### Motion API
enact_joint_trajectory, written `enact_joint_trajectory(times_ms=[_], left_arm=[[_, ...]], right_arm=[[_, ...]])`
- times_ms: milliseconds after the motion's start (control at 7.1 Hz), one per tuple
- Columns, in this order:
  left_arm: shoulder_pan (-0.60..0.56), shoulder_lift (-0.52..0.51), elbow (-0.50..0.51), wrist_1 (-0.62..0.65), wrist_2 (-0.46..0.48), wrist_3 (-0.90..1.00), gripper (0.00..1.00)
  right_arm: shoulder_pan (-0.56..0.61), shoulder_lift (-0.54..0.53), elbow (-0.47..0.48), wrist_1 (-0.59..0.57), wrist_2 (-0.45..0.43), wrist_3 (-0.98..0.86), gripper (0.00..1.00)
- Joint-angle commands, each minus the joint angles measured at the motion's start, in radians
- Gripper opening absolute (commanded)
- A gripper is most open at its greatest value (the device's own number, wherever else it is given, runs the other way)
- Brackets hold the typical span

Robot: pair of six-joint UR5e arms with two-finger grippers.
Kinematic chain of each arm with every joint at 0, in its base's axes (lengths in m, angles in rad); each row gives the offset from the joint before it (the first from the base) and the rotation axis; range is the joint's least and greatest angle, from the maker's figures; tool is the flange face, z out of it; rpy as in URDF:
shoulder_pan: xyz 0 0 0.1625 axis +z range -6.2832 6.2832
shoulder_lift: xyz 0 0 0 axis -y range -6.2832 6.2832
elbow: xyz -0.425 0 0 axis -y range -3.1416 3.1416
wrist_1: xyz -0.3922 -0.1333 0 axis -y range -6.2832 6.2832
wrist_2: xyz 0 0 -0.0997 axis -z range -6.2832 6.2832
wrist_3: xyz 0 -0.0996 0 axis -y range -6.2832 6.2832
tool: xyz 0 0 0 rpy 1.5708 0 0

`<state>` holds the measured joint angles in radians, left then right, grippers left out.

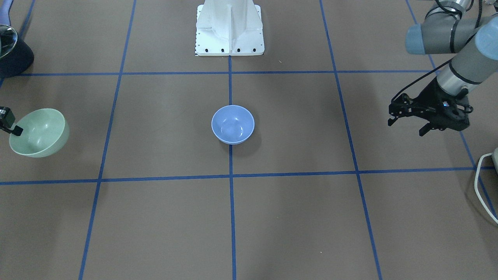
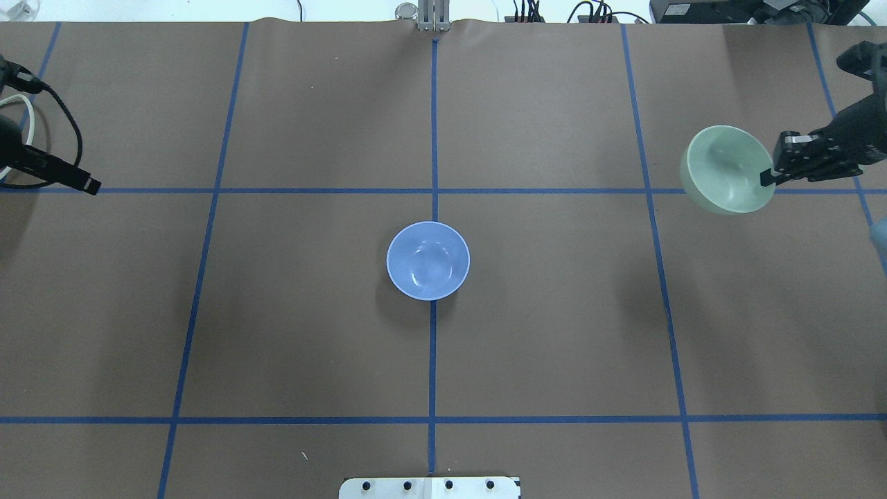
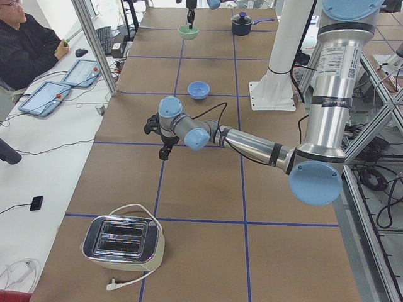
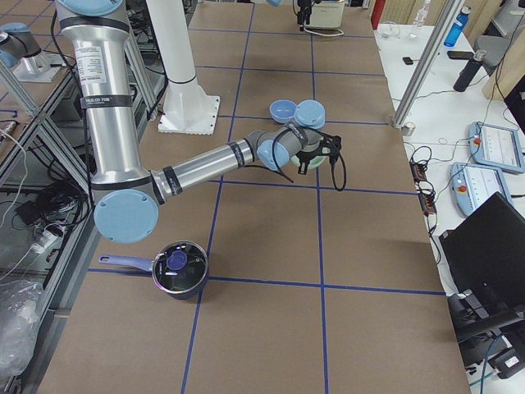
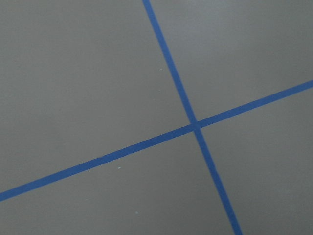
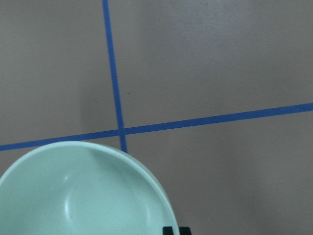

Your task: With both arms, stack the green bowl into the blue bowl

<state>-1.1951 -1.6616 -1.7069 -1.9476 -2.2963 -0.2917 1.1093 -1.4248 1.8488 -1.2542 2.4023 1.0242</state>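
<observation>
Overhead exterior view: the right claw (image 2: pixel 768 178) is closed on the rim of the green bowl (image 2: pixel 724 170), with one finger inside the bowl. The bowl hangs tilted at this claw, lifted off the table (image 2: pixel 554 333). The blue bowl (image 2: pixel 427 260) stands upright on the table, well apart from the right claw, about midway between the two claws. The left claw (image 1: pixel 407 126) is open and empty, its fingers spread, also well apart from the blue bowl.

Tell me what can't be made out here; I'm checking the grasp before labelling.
- Right gripper: its outer finger is hidden by the green bowl overhead, and the front-facing view's edge cuts off most of it.
- Left gripper: partly cut off by the overhead view's edge, and absent from its wrist view.
</observation>
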Motion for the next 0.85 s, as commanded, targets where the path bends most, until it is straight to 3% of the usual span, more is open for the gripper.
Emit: enact_joint_trajectory(times_ms=[0,563,704], left_arm=[[-0.124,-0.012,0.106,0.006,-0.06,0.161,0.97],[-0.225,-0.015,0.174,0.009,-0.061,0.278,0.97],[-0.23,-0.015,0.182,0.007,-0.06,0.287,0.97]], right_arm=[[-0.144,0.076,0.029,-0.004,-0.125,0.137,0.0],[-0.326,0.156,0.04,-0.013,-0.262,0.253,0.0],[-0.365,0.2,0.055,-0.098,-0.302,0.254,0.0]])
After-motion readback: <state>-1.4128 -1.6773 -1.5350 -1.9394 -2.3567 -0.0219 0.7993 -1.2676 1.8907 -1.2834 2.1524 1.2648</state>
